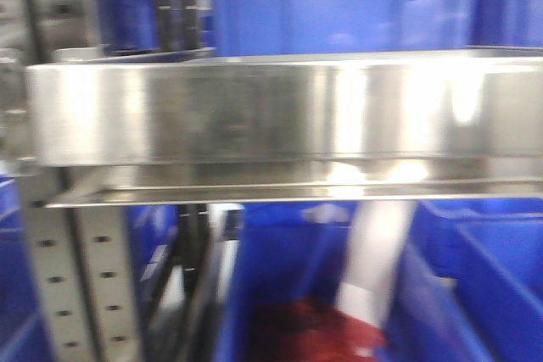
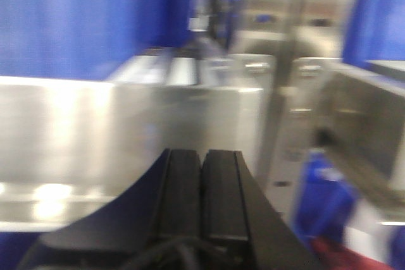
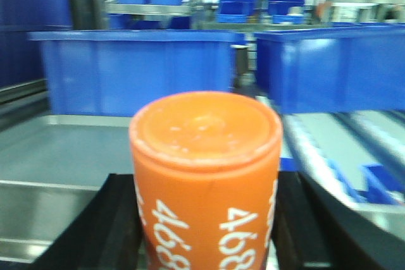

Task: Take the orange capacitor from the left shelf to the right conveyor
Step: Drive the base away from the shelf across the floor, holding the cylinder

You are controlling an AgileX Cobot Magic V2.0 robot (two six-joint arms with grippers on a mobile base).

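Your right fingers (image 3: 119, 222) clamp the orange capacitor (image 3: 205, 175) upright between them, flat top up and white digits running down its side, with 2 blue bins (image 3: 139, 71) standing behind it. Your left fingers (image 2: 183, 188) sit pressed together, holding nothing, close before the shiny steel lip of the left shelf (image 2: 69, 131), which also fills the blurred front view.
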